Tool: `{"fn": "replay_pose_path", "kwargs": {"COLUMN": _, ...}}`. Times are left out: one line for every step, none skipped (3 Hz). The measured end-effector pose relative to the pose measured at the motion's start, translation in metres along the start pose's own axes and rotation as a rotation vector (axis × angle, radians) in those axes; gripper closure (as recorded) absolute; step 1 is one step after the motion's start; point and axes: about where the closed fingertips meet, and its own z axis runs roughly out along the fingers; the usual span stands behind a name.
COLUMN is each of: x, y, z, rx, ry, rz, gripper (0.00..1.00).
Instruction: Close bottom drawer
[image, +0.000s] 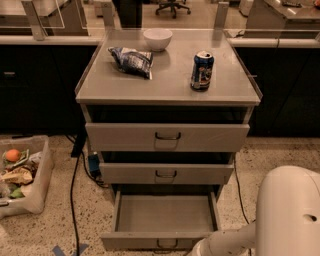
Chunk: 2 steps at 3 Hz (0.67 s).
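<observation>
Drawer (162, 217) at bottom, wide open, grey, shallow front, dark wire handle (167, 243); claw out of view below, grip untellable.

surface (165, 90): grey cabinet top (bare metal between the things)
bowl (157, 39): white, back centre
bag (131, 61): crumpled snack bag, lying just front-left of the bowl
can (202, 71): blue, upright, right side, apart from the bag
claw: off-frame; only the white arm (225, 242) shows, lower right
</observation>
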Motion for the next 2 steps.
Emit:
{"fn": "replay_pose_path", "kwargs": {"x": -0.001, "y": -0.001, "z": 0.003, "rx": 0.0, "ry": -0.002, "rz": 0.004, "gripper": 1.0}}
{"fn": "replay_pose_path", "kwargs": {"x": -0.02, "y": -0.012, "z": 0.024, "rx": -0.002, "ry": -0.043, "rz": 0.028, "gripper": 1.0}}
